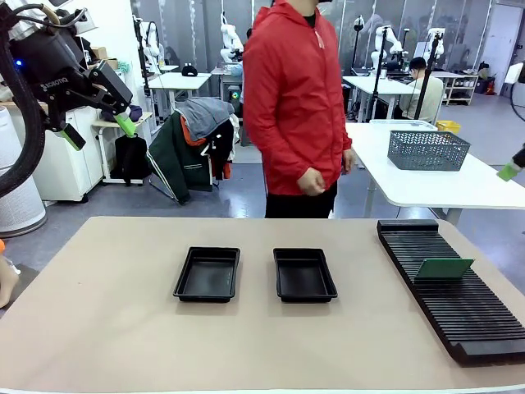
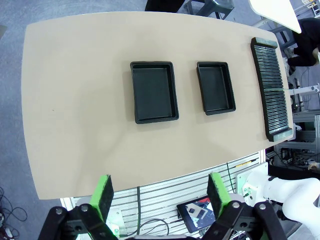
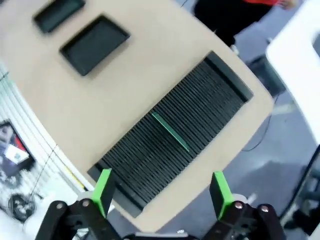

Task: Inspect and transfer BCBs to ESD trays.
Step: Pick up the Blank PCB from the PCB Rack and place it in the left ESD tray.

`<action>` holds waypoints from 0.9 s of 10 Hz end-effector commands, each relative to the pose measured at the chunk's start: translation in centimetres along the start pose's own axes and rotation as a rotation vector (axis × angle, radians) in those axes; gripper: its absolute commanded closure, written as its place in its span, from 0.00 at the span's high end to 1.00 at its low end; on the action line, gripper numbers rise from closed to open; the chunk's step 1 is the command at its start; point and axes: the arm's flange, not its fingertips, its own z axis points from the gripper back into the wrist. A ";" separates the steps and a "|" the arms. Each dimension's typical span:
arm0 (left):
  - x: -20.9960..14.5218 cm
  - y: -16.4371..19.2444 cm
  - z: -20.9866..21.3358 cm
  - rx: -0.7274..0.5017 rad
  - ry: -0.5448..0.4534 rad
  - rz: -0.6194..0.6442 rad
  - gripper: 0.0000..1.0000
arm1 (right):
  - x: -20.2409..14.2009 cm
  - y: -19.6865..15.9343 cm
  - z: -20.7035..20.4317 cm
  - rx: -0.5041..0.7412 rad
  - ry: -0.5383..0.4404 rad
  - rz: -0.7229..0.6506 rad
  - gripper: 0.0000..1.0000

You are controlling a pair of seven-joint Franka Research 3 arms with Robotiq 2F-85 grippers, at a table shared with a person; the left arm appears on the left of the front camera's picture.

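Two empty black ESD trays (image 1: 207, 273) (image 1: 304, 275) lie side by side mid-table. One green BCB (image 1: 443, 268) stands on edge in the ribbed black rack (image 1: 459, 312) at the right. My left gripper (image 1: 98, 131) hangs open and empty high at the far left, well above the table. From its wrist I see its gripper (image 2: 161, 195) above the near table edge, with both trays (image 2: 153, 92) (image 2: 215, 87) and the BCB (image 2: 274, 89) far below. My right gripper (image 3: 162, 192) is open and empty, high over the rack (image 3: 200, 100) and the BCB (image 3: 170, 131).
A person in a red jacket (image 1: 295, 107) stands at the far side of the table, hands off it. A grey wire-mesh basket (image 1: 426, 150) sits on a white table behind. The beige tabletop (image 1: 107, 328) lies bare around the trays.
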 end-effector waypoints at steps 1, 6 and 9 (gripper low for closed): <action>0.0 0.0 0.0 -0.003 0.000 0.003 1.00 | -1.5 0.1 -2.0 -0.027 0.002 0.174 1.00; 0.0 0.0 0.0 -0.003 0.000 0.003 1.00 | -3.1 1.7 -8.3 -0.081 0.089 0.642 1.00; 0.0 0.0 0.0 -0.003 0.000 0.003 1.00 | -2.8 1.8 -12.1 -0.077 0.129 0.717 1.00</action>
